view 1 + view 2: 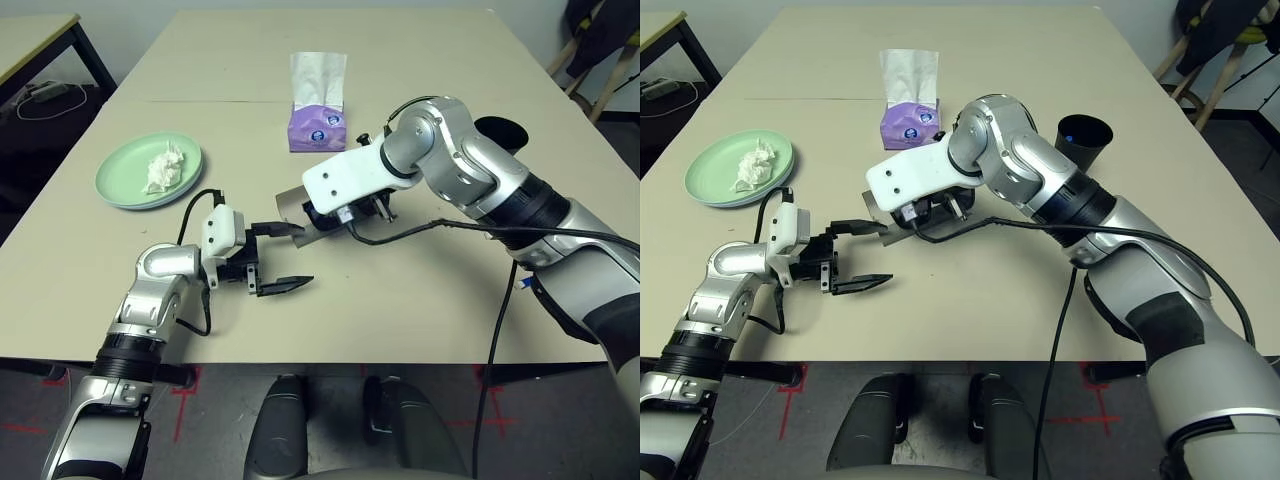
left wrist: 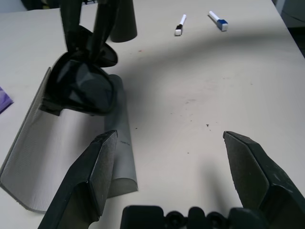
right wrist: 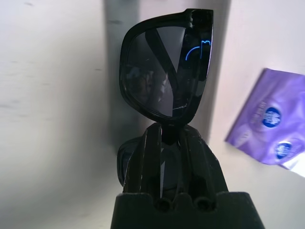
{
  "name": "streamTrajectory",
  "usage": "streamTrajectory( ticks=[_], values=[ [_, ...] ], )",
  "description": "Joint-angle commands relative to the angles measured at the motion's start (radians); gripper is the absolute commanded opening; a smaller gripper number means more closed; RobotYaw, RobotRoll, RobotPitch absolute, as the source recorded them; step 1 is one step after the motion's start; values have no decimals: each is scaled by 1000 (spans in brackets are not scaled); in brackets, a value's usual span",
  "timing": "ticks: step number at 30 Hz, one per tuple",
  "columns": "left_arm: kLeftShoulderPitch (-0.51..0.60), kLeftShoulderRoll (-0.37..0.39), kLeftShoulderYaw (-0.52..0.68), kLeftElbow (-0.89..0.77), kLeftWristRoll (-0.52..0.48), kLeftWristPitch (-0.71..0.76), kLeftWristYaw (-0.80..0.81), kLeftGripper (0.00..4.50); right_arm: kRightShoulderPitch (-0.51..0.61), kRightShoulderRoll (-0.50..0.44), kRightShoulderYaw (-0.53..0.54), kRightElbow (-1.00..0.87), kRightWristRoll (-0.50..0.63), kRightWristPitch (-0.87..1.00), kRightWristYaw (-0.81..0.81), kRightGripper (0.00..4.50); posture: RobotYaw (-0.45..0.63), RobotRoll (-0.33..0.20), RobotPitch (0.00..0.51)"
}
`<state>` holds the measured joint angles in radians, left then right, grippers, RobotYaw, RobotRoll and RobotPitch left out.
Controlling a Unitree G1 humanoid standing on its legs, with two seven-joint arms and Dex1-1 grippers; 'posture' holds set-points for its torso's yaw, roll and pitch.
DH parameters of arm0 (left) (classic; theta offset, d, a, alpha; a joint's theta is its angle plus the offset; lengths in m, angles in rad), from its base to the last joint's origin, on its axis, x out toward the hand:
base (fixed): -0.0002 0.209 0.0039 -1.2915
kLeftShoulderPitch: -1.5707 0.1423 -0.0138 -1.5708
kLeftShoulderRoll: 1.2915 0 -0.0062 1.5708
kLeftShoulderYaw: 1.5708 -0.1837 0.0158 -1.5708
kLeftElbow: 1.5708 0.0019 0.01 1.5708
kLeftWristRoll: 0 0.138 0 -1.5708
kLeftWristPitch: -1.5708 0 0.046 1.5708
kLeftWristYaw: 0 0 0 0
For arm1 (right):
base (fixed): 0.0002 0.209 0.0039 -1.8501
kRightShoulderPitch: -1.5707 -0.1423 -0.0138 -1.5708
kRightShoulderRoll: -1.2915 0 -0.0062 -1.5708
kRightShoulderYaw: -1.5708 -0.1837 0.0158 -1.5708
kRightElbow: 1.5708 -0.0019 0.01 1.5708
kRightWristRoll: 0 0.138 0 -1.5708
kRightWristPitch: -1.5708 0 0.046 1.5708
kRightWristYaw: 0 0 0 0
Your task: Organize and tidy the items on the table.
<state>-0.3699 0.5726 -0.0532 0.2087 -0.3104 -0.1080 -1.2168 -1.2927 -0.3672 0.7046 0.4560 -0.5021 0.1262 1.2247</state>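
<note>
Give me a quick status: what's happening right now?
Right end effector shut on black sunglasses, above open grey glasses case. Left end effector open beside the case. Nothing blocking.

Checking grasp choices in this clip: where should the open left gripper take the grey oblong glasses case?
The left gripper should probably pinch the grey oblong glasses case across its rolled tube edge, coming level from the robot's left. The case lies open and flat; the right gripper holds the black sunglasses above it.

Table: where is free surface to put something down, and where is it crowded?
Free: the table near edge, right of the left gripper, and the far part behind the purple tissue box. Crowded: the middle, where the right gripper holds the black sunglasses over the grey glasses case.
</note>
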Motion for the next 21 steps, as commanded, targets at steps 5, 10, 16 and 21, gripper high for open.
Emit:
streamTrajectory(
  ticks=[5, 10, 16, 21],
  values=[
    [59, 6, 30, -86, -7, 76, 89, 4500, -46, 91, 1, 155, -48, -106, -88, 418, 243, 0, 141],
    [69, -8, 53, -138, -31, 95, 125, 4500, -36, 124, 1, 192, -65, -132, -100, 418, 243, 0, 141],
    [68, -22, 63, -178, -48, 97, 152, 4500, -5, 128, 4, 207, -93, -143, -112, 418, 273, 0, 147],
    [71, -18, 61, -192, -56, 103, 155, 4500, 39, 112, 4, 169, -108, -141, -95, 418, 273, 0, 147]
  ],
)
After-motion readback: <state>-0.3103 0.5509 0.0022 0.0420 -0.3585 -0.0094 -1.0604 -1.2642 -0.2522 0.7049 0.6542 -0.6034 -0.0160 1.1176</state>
